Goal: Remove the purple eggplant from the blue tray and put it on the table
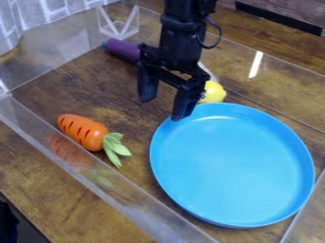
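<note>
Three toy foods are lying on the dark wooden table, all outside the blue tray. The purple eggplant is resting on the table near its far edge, behind and to one side of the gripper, partly hidden by the arm. The gripper is hanging above the table just beside the tray's far rim, its fingers standing wide apart and holding nothing. The yellow lemon is sitting beyond the tray's far rim, partly covered by the gripper. The orange carrot is lying near the clear wall, its green leaves pointing toward the tray.
</note>
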